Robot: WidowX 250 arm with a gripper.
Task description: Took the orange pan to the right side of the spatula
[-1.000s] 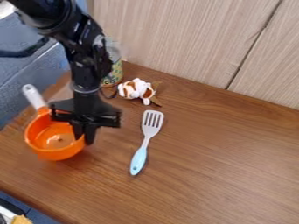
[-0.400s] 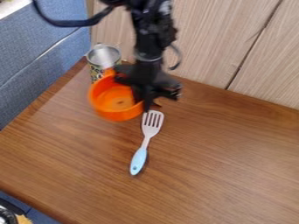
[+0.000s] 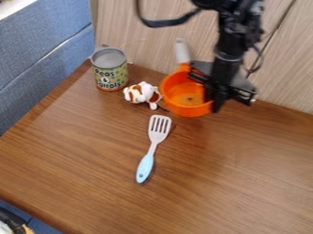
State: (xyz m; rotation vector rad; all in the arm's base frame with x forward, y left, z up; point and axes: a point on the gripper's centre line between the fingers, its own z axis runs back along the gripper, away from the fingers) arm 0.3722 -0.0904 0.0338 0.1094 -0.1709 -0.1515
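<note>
Gripper [image 3: 215,106] holds the orange pan [image 3: 187,110] by its right-hand rim

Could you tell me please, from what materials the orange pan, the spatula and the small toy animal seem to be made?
The pan looks like smooth plastic: bright, even orange. The spatula seems plastic too, with a pale slotted head and light blue handle. The toy animal is probably plush, judging by its soft, rounded shape.

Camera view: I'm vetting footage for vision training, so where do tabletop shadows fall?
In the camera view, a narrow shadow edges the right of the light-blue spatula handle; a softer, darker patch tints the brown wooden tabletop below the round orange pan.
</note>
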